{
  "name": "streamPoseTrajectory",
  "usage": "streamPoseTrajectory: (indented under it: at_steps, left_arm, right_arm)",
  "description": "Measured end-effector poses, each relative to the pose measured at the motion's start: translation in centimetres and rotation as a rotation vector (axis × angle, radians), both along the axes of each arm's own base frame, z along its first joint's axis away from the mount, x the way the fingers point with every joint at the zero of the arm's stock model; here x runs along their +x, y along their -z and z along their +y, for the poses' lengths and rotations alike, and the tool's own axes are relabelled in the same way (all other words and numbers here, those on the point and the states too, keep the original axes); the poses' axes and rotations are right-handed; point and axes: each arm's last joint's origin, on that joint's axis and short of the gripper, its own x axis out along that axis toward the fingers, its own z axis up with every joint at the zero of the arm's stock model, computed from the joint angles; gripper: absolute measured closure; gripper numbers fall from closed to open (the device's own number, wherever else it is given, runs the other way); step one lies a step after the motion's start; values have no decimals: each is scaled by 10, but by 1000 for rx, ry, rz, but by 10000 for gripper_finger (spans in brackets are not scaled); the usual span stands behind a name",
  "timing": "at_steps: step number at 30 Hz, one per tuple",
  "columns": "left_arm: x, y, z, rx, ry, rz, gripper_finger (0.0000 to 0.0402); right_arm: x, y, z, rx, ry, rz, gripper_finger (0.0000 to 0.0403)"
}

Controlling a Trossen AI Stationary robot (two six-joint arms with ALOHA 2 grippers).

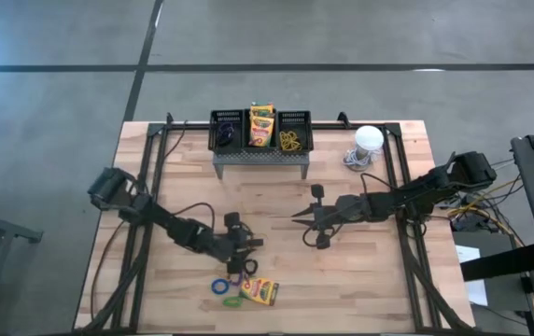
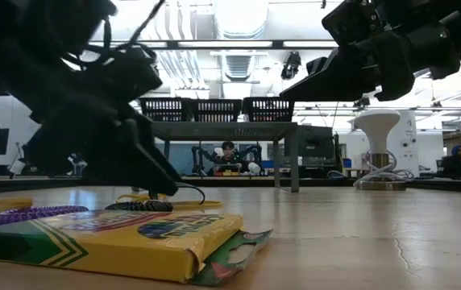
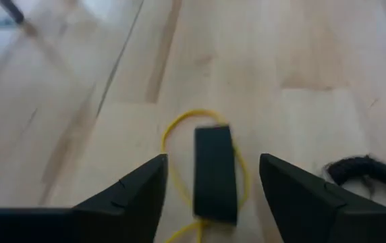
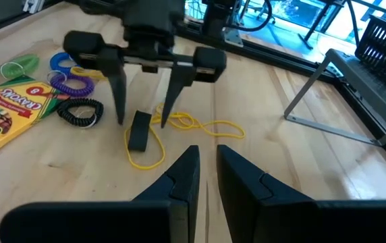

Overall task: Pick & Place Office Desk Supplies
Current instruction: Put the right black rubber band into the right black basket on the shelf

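- Left end effector (image 4: 144, 121) was down low over the tabletop (image 1: 360, 280), toward the front edge and a bit left of centre, fingers spread apart and not gripping anything.
- Right between those fingers sat a small black block (image 3: 214, 174), lying on a loose yellow loop (image 3: 173, 135) of thin elastic. From the right wrist view the block (image 4: 138, 131) looked free of both fingertips, just resting on the wood.
- Just beside it was a black coiled loop (image 4: 80, 112), then a purple coiled one (image 4: 68, 84), a blue one (image 4: 59, 61) and a green one (image 4: 14, 67), all bunched near the front edge.
- A crayon box (image 1: 259, 291) lay flat touching that bunch, closest to the front edge; in the low view its end flap (image 2: 234, 251) hung open.
- Right end effector (image 1: 297, 220) hovered around the middle of the tabletop, fingers clenched nearly together with nothing in them, pointing toward the left one.
- Along the back edge, three black mesh bins (image 1: 260, 130) sat in a row on a grey perforated stand (image 1: 259, 158). The middle one had a crayon box standing up in it, the right one had yellow loops, the left one something dark I couldn't make out.
- White round-topped object (image 1: 368, 140) sat near the back right corner.
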Motion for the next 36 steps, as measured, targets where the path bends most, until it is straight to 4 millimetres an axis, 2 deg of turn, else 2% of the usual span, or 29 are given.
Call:
streamPoseTrajectory:
  at_steps: [5,12,17,21,27,33,36]
  left_arm:
    - [3,-1,8,-41,-43,20,209]
    - [3,0,11,-80,-6,54,317]
    - [9,-7,8,-53,4,25,387]
    - [25,-24,5,27,-13,-53,392]
    - [44,-46,1,108,-5,-126,388]
    - [48,-51,0,47,-1,-148,390]
    - [47,-50,0,36,-7,-148,391]
  right_arm:
    - [0,0,0,2,0,-7,355]
    - [0,0,0,1,1,-4,355]
    - [0,0,0,5,2,-4,355]
    - [0,0,0,30,-3,-3,355]
    - [2,3,6,71,-167,-14,354]
    - [18,30,18,-81,-300,-16,323]
    - [30,32,28,-163,-334,-38,297]
